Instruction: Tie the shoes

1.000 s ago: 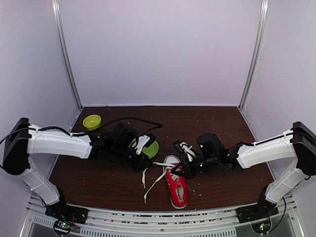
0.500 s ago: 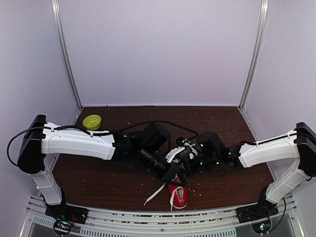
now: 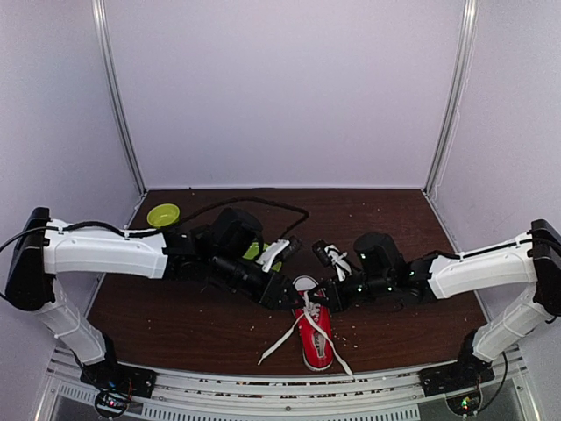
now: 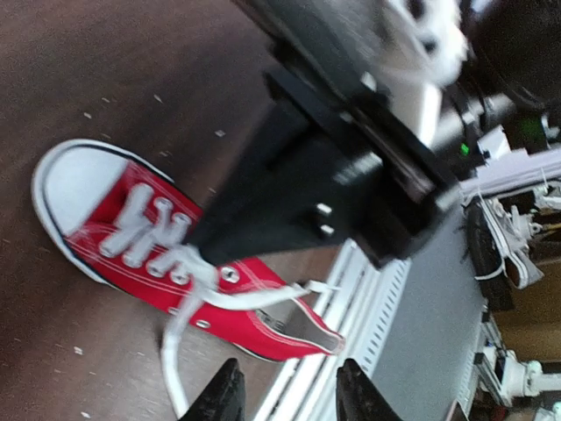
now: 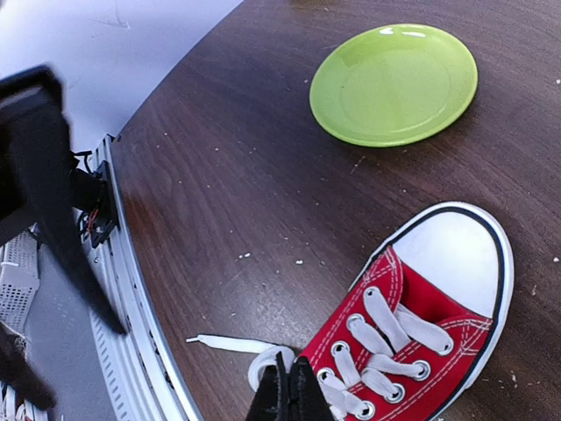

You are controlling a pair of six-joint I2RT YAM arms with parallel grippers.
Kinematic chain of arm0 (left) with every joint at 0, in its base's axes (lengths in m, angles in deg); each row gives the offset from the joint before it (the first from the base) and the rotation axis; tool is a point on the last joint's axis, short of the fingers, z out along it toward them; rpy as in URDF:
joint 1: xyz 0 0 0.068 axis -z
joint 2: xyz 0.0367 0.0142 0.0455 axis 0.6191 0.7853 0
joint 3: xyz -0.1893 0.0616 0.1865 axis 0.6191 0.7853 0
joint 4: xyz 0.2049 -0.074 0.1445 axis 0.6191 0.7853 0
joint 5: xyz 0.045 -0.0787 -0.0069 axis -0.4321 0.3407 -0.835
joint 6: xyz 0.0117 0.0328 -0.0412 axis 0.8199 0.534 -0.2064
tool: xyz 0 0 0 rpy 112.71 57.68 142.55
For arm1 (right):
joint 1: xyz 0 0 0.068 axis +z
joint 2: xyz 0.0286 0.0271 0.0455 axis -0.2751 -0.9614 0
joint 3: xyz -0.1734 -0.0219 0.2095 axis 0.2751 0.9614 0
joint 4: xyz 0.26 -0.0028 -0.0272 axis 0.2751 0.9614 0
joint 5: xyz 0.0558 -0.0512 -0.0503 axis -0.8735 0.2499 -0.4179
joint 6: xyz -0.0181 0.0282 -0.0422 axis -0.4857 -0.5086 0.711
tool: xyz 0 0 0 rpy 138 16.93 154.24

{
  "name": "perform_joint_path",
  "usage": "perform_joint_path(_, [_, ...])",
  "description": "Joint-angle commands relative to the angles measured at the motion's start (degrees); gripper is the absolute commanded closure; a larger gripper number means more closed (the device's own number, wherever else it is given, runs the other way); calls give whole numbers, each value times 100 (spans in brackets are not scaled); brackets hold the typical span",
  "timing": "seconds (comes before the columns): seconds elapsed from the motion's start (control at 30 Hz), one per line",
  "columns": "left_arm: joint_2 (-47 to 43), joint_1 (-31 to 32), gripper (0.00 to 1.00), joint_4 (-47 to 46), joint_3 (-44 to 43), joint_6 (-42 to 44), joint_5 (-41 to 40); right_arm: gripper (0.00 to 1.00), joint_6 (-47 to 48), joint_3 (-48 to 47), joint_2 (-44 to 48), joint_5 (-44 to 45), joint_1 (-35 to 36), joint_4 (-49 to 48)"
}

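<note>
Soft, even overhead light fills the top view: the walls (image 3: 280, 88) read bright, the table (image 3: 175, 324) dark, shadows faint. The upright posts (image 3: 118, 105) lean outward from perspective. Beyond the left gripper's (image 4: 289, 396) parted jaws the sneaker (image 4: 166, 254) is fairly sharp, but the black arm body (image 4: 324, 193) above it is smeared out of focus. Ahead of the right gripper's (image 5: 287, 390) closed jaws the green plate (image 5: 394, 83) is crisp, with white glare along its far rim; the table shows a dull sheen, and a dark blurred shape (image 5: 53, 193) sits left of the jaws
</note>
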Motion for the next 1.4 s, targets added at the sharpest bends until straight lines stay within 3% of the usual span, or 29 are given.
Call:
perform_joint_path(0.0, [0,-348,61,-721,189,506,-616,100,128,178,232,-435,49,-495])
perform_joint_path(0.3, [702,-417,60,-618,-337,1011,-235,100,153,277,172,-619,67,-595])
perform_joint_path(0.53, [846,-477,69,-759,-305,954,-103,100,173,278,122,-698,84,-641])
perform_joint_path(0.63, [941,-484,79,-855,-299,918,57,100,200,257,111,-710,85,-609])
perform_joint_path(0.73, [970,-490,100,-990,-232,886,173,100,204,237,143,-604,88,-536])
perform_joint_path(0.8, [937,-491,100,-1018,-162,896,113,90,197,248,239,-406,85,-419])
perform_joint_path(0.9, [813,-507,100,-1063,3,929,-62,55,229,352,550,-167,90,-148])
perform_joint_path(0.97, [740,-515,100,-1089,92,924,-81,43,229,483,795,-9,113,78])
perform_joint_path(1.1, [647,-517,100,-1155,196,951,-91,39,121,855,1253,505,395,530])
perform_joint_path(1.37, [616,-521,100,-1228,266,974,-34,46,-561,1571,1400,1020,892,45])
